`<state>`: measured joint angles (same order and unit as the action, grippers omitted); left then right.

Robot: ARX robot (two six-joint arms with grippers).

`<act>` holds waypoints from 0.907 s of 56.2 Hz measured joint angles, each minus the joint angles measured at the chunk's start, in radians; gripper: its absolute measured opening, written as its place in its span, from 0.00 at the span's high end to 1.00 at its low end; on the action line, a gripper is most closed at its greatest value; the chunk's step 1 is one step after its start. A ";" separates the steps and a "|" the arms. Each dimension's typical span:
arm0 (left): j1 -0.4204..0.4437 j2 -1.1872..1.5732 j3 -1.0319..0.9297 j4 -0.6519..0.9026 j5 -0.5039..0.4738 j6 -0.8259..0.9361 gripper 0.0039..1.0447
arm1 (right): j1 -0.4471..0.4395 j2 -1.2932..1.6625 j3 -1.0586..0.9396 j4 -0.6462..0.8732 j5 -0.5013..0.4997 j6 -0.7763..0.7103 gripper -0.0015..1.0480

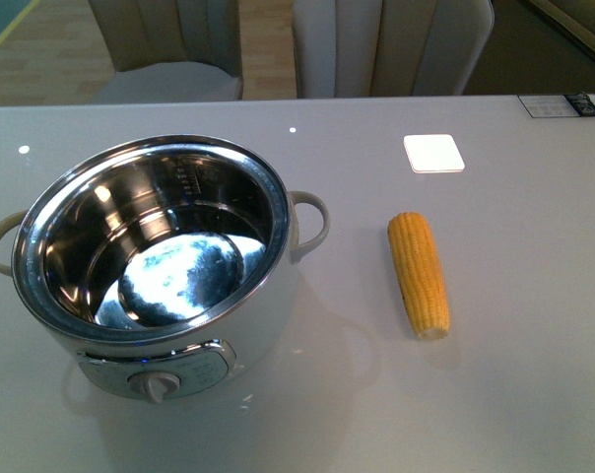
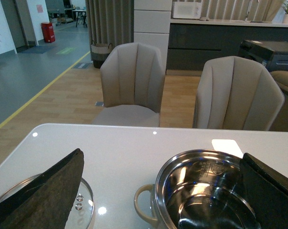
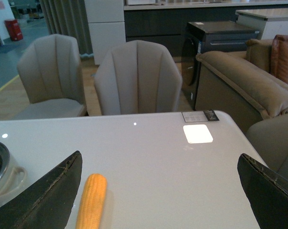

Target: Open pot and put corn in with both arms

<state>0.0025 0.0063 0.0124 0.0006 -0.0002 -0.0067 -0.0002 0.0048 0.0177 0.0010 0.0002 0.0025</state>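
Right, you've got the pot [image 1: 263, 325] standing open on the left part of the pale table [image 1: 514, 394]. Its lid is off, the steel bowl bare and full of reflections, and the control knob [image 1: 156, 386] faces you. Neither arm shows in the front view.

Over on the right, well apart from the pot, the corn [image 1: 419, 273] lies flat on the table. Its pale cut end points toward you and its rounded tip points away. Beyond it sits a small white square pad [image 1: 433, 153].

Now the left wrist view: your left gripper [image 2: 161, 153] hangs above the pot, its dark fingers [image 2: 44, 195] spread wide with nothing between them. The glass lid [image 2: 87, 212] lies flat on the table just past one loop handle [image 2: 143, 205].

On the right wrist view, your right gripper [image 3: 158, 156] is also wide apart and holds nothing. The corn lies on the table below it, close beside one of the fingers [image 3: 48, 195] and not touching it as far as you can tell. Two grey chairs [image 3: 137, 78] stand behind the table.
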 joint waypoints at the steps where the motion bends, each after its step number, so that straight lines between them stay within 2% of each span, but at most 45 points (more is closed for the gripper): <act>1: 0.000 0.000 0.000 0.000 0.000 0.000 0.07 | 0.000 0.000 0.000 0.000 0.000 0.000 0.08; 16: 0.000 0.000 0.000 0.000 0.000 0.000 0.07 | 0.000 0.000 0.000 0.000 0.000 0.000 0.08; 18: 0.000 0.000 0.000 0.000 0.000 0.000 0.07 | 0.010 0.015 0.007 -0.025 0.040 0.019 0.08; 21: 0.000 0.000 0.000 0.000 0.000 0.000 0.07 | 0.082 0.124 0.085 -0.219 0.262 0.122 0.08; 24: 0.000 -0.001 0.000 0.000 0.000 0.000 0.07 | 0.107 0.227 0.130 -0.342 0.382 0.195 0.08; 28: 0.000 -0.001 0.000 0.000 -0.001 0.000 0.07 | 0.107 0.296 0.137 -0.376 0.424 0.251 0.08; 32: 0.000 -0.001 0.000 0.000 0.000 0.000 0.07 | 0.097 0.346 0.140 -0.351 0.404 0.273 0.08; 39: -0.001 -0.001 0.000 0.000 0.000 0.000 0.07 | 0.060 0.481 0.161 -0.234 0.303 0.287 0.08; 43: -0.001 -0.001 0.000 0.000 0.000 0.000 0.07 | 0.028 0.631 0.174 -0.108 0.218 0.286 0.08; 51: -0.001 -0.001 0.000 0.000 0.000 0.000 0.07 | 0.013 0.964 0.201 0.176 0.123 0.234 0.08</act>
<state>0.0017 0.0051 0.0124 0.0002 -0.0006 -0.0063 0.0128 0.9684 0.2188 0.1768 0.1230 0.2367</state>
